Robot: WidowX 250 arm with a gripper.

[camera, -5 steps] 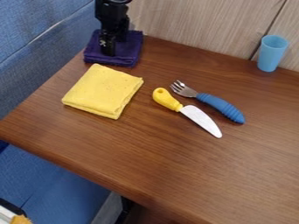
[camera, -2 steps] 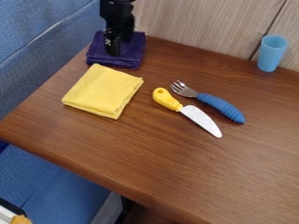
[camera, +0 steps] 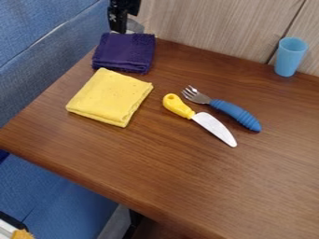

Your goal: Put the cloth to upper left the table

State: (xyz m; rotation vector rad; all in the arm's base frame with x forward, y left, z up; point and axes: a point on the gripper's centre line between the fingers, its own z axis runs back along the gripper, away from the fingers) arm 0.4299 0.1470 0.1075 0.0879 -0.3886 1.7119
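Rising gripper: the black two-finger gripper (camera: 121,23) has gone up and back from where it was a moment ago, when it was down over the cloth behind the yellow one. I have it now at the top of the camera view, beyond the yellow cloth's far corner.
Gripper state: I can't tell how far open it is. I see nothing hanging from it.
Purple cloth: the folded dark purple cloth (camera: 124,52) lies flat at the upper left of the brown wooden table (camera: 168,186), just beyond the folded yellow cloth (camera: 109,97). I can't tell if the two touch. Against the first frame, it has shifted slightly right; since the second frame it has stayed put, and more of it is uncovered.
Yellow cloth: unmoved through all three frames.
Knife: the toy knife with yellow handle and pale blade (camera: 213,127) is right of the yellow cloth, as before.
Fork: the metal fork with ridged blue handle (camera: 233,113) is farther right of the yellow cloth, unchanged.
Cup: the light blue cup (camera: 289,58) stands upright, well right of the yellow cloth and farther back, also unchanged.
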